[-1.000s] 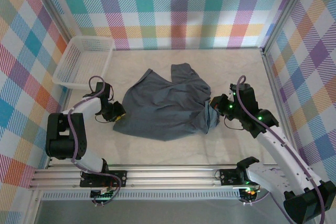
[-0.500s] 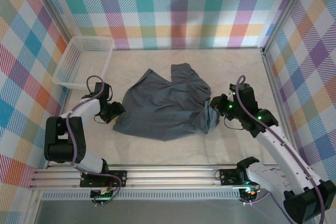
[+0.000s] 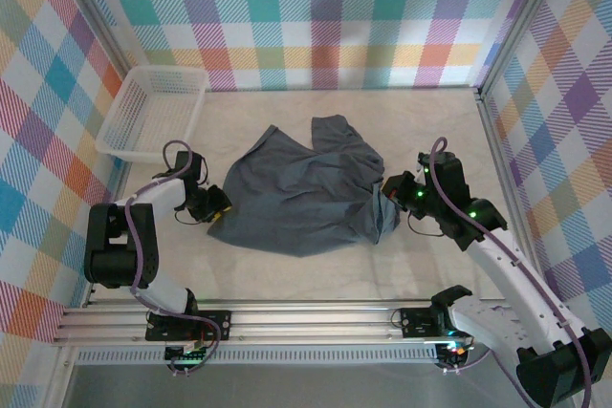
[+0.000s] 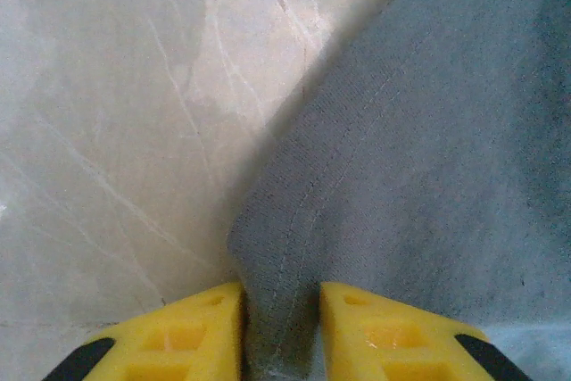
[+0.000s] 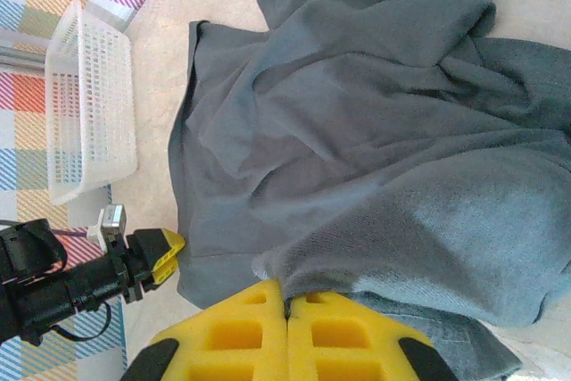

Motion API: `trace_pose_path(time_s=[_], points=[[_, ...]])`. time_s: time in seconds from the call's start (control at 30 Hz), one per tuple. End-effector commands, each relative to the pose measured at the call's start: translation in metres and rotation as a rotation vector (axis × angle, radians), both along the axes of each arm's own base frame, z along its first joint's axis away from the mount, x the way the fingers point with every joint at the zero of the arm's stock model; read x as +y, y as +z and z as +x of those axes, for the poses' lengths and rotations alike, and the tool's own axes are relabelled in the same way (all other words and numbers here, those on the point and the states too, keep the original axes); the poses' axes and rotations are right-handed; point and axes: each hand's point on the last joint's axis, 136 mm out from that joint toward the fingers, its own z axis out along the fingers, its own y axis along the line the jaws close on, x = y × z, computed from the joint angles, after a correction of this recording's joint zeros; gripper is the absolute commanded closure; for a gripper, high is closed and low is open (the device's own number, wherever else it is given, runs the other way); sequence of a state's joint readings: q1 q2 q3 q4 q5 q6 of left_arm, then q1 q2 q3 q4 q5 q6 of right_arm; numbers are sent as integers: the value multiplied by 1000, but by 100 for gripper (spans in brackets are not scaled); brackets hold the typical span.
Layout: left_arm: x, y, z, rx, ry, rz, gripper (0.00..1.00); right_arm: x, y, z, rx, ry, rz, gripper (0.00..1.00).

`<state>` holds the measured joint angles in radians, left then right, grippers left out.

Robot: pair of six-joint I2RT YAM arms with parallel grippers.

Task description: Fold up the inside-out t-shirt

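Currently, left gripper (image 4: 281, 310) is closing on the t-shirt (image 3: 296, 193) at its 8 o'clock corner. Right gripper (image 5: 286, 305) pinches its 3 o'clock edge.

Open tabletop (image 3: 316, 279) along lower and upper-right frame; blocked upper left by white mesh basket (image 3: 153, 117), at centre by rumpled t-shirt (image 3: 306, 188).

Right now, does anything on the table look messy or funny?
Yes. The t-shirt lies crumpled and crooked, not flat, and its right edge is bunched up where the right pincer pinches it.
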<state>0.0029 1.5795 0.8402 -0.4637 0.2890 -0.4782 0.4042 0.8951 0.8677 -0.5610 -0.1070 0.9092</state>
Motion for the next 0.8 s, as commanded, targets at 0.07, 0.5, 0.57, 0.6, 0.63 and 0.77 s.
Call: trace_pose_path(time_s=[0.07, 0.5, 0.57, 0.6, 0.63, 0.77], points=[[5, 6, -5, 1, 2, 26, 73, 3, 10, 4, -28, 0, 33, 100], [7, 13, -3, -23, 10, 33, 84, 3, 12, 3, -34, 3, 34, 100], [8, 12, -4, -19, 8, 38, 80, 3, 12, 3, -33, 2, 32, 100], [8, 12, -4, -18, 8, 40, 75, 2, 12, 3, -32, 1, 32, 100], [9, 12, -4, -16, 5, 47, 70, 2, 12, 3, -33, 2, 32, 100], [19, 8, -9, 11, 13, 104, 52, 3, 12, 3, -33, 2, 35, 100]])
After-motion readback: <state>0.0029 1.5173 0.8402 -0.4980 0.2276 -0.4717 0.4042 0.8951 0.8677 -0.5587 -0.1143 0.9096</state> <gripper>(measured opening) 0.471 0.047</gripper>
